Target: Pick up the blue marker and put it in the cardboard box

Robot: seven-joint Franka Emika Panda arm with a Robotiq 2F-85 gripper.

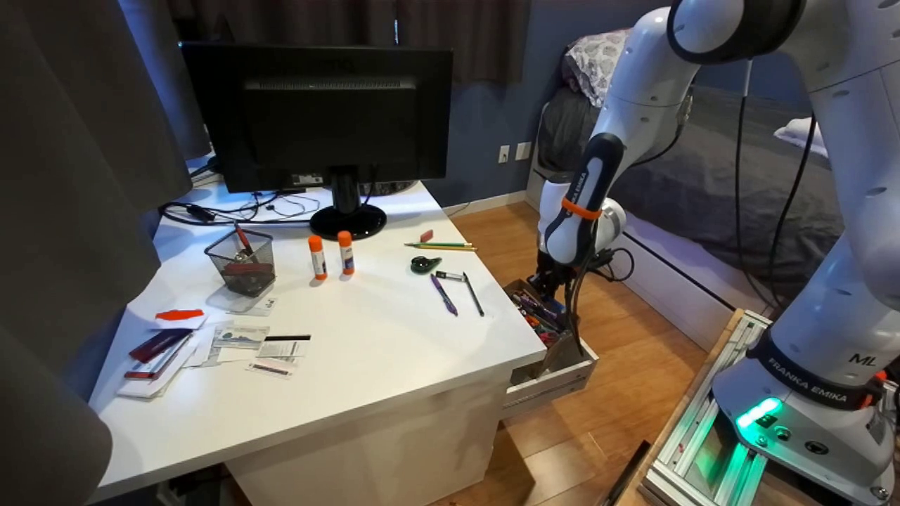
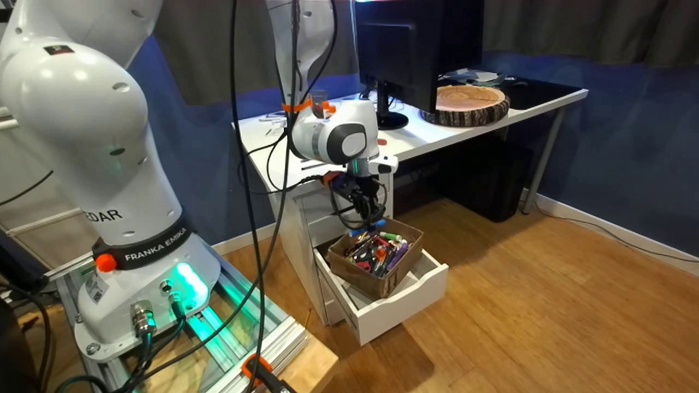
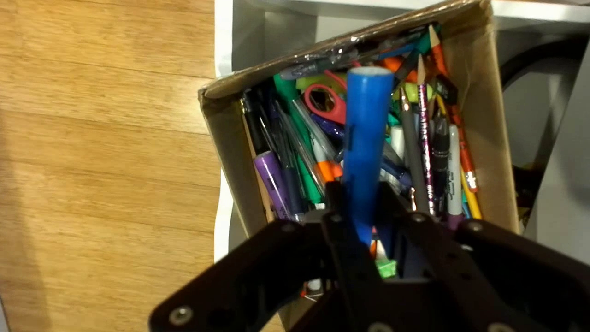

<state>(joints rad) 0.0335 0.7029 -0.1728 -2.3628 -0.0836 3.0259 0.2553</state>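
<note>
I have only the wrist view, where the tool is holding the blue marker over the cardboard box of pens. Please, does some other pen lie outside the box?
Observer: Yes, in an exterior view a purple pen lies on the white desk.
Operator: Thank you. I will soon release the blue marker; from where does the drawer under the cardboard box come out?
Observer: In both exterior views, it is pulled out from a white cabinet under the desk.
Operator: And which tall thing is standing on the desk?
Observer: A black monitor, in both exterior views.
</note>
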